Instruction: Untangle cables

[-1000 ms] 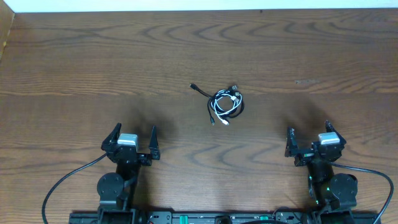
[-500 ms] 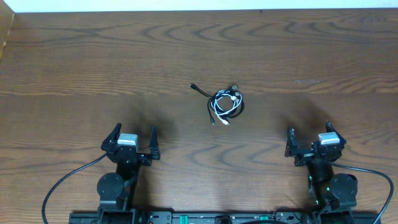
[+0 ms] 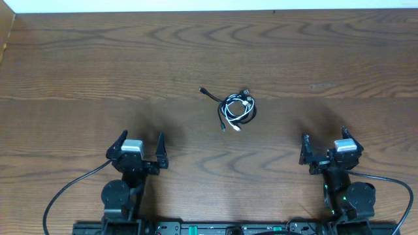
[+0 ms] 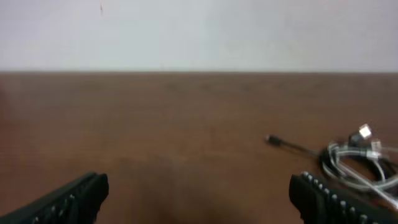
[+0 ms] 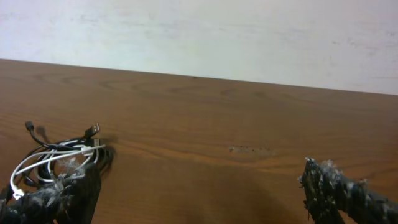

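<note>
A small tangle of cables (image 3: 236,108), white and black cords coiled together with plug ends sticking out, lies at the middle of the wooden table (image 3: 98,65). One black plug end (image 3: 204,91) trails off to its upper left. The tangle shows at the right of the left wrist view (image 4: 357,163) and at the left of the right wrist view (image 5: 59,163). My left gripper (image 3: 138,146) is open and empty near the front left. My right gripper (image 3: 324,147) is open and empty near the front right. Both are well short of the cables.
The table's far edge meets a pale wall (image 5: 205,37). The arms' thick black cables (image 3: 72,186) loop outward from the wrists and down toward the front corners.
</note>
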Robot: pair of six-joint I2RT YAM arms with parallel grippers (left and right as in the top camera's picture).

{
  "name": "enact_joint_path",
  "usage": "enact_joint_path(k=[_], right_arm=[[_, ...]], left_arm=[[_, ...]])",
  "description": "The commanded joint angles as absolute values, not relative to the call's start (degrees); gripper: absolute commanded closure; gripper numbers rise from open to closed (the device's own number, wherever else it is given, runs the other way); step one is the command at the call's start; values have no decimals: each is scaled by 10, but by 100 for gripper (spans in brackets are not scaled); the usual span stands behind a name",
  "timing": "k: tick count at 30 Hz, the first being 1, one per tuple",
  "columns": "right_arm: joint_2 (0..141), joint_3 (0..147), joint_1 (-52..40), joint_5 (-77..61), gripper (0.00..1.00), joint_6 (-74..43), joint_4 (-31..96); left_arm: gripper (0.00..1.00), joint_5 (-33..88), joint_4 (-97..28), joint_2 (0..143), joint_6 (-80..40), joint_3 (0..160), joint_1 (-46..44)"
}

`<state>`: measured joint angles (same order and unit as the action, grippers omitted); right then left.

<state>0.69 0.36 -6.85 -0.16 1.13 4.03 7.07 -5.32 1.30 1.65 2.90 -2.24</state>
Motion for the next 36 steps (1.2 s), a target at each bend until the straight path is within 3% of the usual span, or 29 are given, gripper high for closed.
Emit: enact_joint_path(k=[1, 22, 27, 36], right_arm=[[5, 3, -73, 3, 1, 18, 43], [5, 3, -73, 3, 1, 18, 43], [5, 3, -73, 3, 1, 18, 43], [5, 3, -73, -27, 1, 3, 25]], left_arm=[[3, 68, -117, 46, -1, 76, -19], [3, 92, -443, 441, -90, 434, -20], [3, 177, -482, 487, -111, 487, -20], [2, 176, -498, 501, -128, 486, -20]])
